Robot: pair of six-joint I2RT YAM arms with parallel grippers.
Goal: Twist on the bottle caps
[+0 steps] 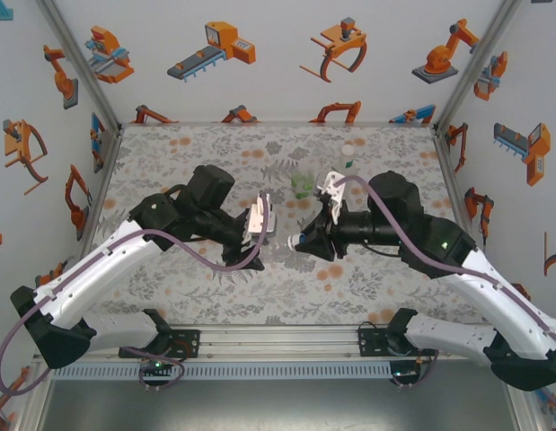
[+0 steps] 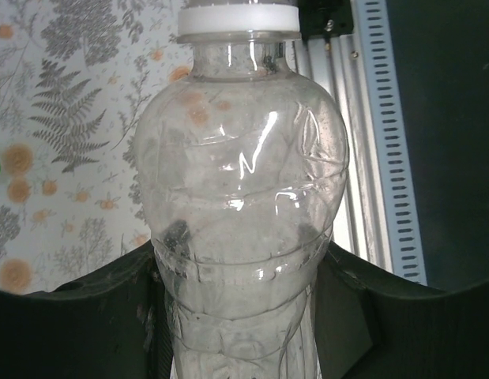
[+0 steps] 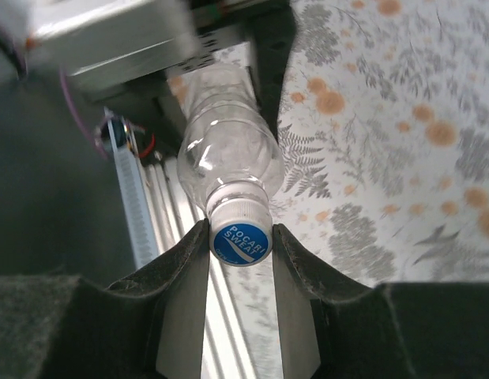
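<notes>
My left gripper (image 1: 262,222) is shut on the body of a short clear bottle (image 2: 240,181), held off the table and lying roughly level, neck toward the right arm. In the left wrist view a white ring (image 2: 238,20) sits at its neck. My right gripper (image 3: 240,241) is shut on the blue-topped cap (image 3: 240,237), which sits on that bottle's (image 3: 228,154) mouth, one finger pressed to each side. In the top view the cap (image 1: 298,241) is between the two grippers, with the right gripper (image 1: 306,241) just to the right of it.
A squat green-tinted bottle (image 1: 303,185) stands behind the grippers. A taller bottle with a white top (image 1: 348,154) stands near the back edge. An aluminium rail (image 1: 278,341) runs along the near edge, and walls close in three sides of the floral table (image 1: 170,153).
</notes>
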